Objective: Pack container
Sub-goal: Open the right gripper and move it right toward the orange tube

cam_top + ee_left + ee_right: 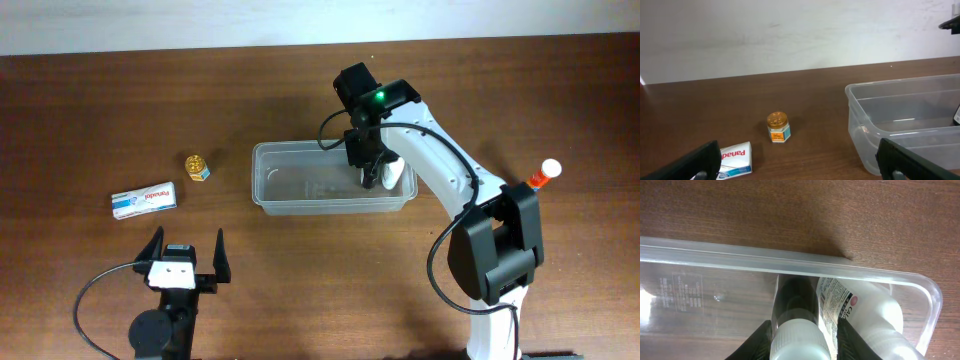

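The clear container (300, 187) sits mid-table. My right gripper (372, 176) reaches into its right end, part open around a dark bottle (797, 300) with a white ribbed cap that stands between its fingers (759, 341). Beside that bottle, against the container's end wall (932, 305), lies a white labelled bottle (867, 311). My left gripper (187, 256) rests near the front left edge of the table, open and holding nothing. In the left wrist view its fingers (696, 161) frame a white box and a small jar, with the container (860, 117) at the right.
A white Panadol box (144, 200) and a small gold-lidded jar (198, 167) lie left of the container, also seen as box (736, 157) and jar (778, 127). An orange tube with a white cap (545, 175) is at the far right.
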Controlling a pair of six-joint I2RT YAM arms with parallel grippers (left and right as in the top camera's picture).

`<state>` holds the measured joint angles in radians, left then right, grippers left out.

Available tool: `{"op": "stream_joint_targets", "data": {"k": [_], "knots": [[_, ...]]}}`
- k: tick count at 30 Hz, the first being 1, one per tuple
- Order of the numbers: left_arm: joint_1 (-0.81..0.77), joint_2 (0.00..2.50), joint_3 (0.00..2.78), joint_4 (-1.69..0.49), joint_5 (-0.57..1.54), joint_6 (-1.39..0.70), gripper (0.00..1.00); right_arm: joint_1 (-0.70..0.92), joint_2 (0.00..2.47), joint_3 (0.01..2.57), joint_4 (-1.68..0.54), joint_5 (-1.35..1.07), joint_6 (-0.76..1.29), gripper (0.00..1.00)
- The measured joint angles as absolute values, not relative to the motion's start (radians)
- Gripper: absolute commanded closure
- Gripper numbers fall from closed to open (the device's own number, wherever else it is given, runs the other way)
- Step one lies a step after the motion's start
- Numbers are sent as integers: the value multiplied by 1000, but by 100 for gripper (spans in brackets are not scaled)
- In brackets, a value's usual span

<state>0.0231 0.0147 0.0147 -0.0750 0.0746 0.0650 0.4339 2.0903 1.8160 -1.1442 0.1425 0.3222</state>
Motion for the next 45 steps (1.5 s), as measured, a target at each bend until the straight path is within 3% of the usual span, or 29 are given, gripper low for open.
{"op": "stream_joint_targets", "data": {"k": [4,6,18,24,27,30,39,45], "knots": [[23,15,15,-75,75,65,1,434,2090,1816,-1144,142,337,66],[23,15,15,-75,74,65,1,434,2090,1818,-1145,142,340,60],[23,15,15,-75,74,65,1,434,2090,2047,-1258,143,341,59],[23,15,15,-75,74,65,1,428,2092,2289,-1458,146,346,31],[23,15,15,-75,74,65,1,406,2092,2439,-1591,146,344,24],[23,15,15,-75,75,65,1,348,2091,2557,-1689,141,341,12],[23,15,15,-75,75,65,1,59,2049,2593,-1692,41,305,7],[23,15,15,-75,75,65,1,-134,2028,2480,-1693,13,260,7]]}}
